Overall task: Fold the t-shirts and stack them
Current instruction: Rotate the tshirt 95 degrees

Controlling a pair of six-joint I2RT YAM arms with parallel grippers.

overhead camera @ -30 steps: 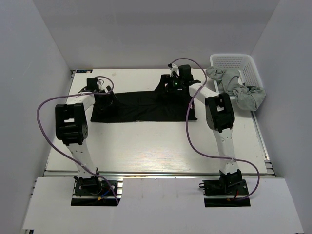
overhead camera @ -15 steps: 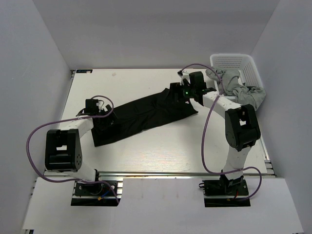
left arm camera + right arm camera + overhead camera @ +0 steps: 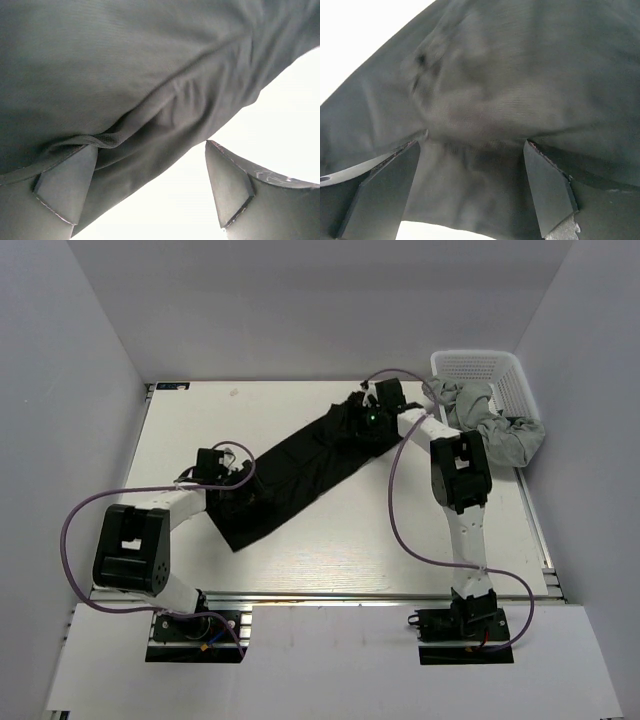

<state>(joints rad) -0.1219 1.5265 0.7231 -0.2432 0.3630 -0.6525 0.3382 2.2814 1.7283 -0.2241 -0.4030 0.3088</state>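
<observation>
The black t-shirt lies as a long folded strip, running diagonally from the near left to the far right of the table. My left gripper is at its near-left end. In the left wrist view the jaws stand wide apart, and black fabric drapes over the left finger. My right gripper is over the far-right end, with its jaws wide apart above the black cloth. Light grey t-shirts hang crumpled over the basket's rim.
The white lattice basket stands at the far right corner. White walls close in the table on the left, back and right. Purple cables loop beside both arms. Bare tabletop lies near the shirt.
The black shirt has swung from lying straight across the table to a steep diagonal. My left gripper came nearer and rightward. My right gripper stayed at the far right end.
</observation>
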